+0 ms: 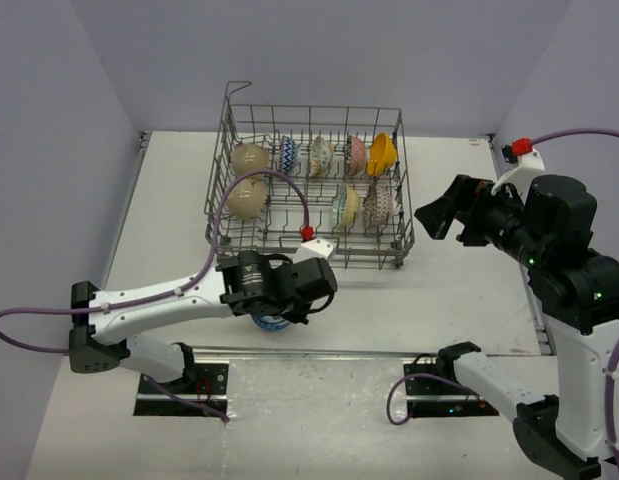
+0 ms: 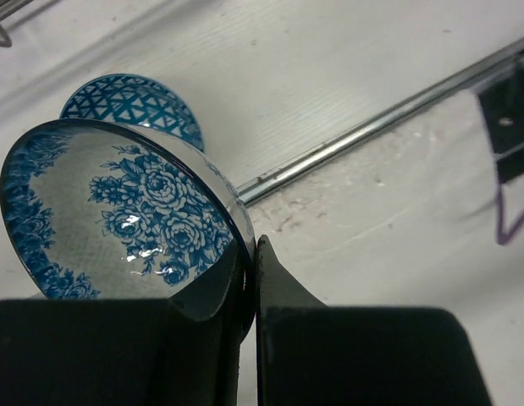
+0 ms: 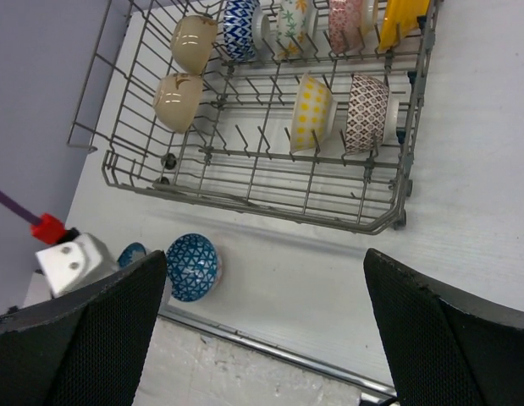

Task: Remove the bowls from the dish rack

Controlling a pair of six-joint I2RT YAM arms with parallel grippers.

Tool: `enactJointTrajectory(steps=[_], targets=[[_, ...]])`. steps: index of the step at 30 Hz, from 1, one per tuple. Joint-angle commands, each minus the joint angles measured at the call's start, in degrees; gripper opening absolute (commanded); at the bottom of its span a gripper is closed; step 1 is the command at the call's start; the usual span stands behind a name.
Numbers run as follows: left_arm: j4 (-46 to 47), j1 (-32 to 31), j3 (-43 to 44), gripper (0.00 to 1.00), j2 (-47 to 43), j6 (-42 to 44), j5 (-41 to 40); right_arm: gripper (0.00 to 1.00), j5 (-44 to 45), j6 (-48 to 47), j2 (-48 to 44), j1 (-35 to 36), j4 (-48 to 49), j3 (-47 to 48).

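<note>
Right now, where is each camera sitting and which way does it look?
Top external: above and behind the arms, looking down at the dish rack; both arms show.
Left wrist: on the left arm, looking along the left gripper shut on a flowered bowl.
Right wrist: on the right arm, looking down at the dish rack past the open right gripper.
Both wrist views share the blue lattice bowl on the table.

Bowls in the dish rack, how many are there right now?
8. Back row, left to right: beige, blue zigzag, green-starred, pink, orange-yellow. Front row: another beige, yellow, dark-red patterned. None looks hidden.
</note>
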Motion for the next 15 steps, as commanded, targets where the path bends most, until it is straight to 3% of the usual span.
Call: enactJointTrajectory(steps=[1,7,15], targets=[[6.0,0.2,-5.3,0.0,2.3,-2.8,-8.6,0.99,-0.4,-0.4,0.1,0.0,1.1,2.6],[8.6,0.4,-8.8,0.0,9.3,-0.6,-12.7,0.99,-0.7,0.2,-1.6,0.0,1.1,1.1],[14.5,5.2,-15.5,0.0,12.5,2.4,-12.1,0.99,-1.2,0.1,-3.2,0.0,0.9,0.2]])
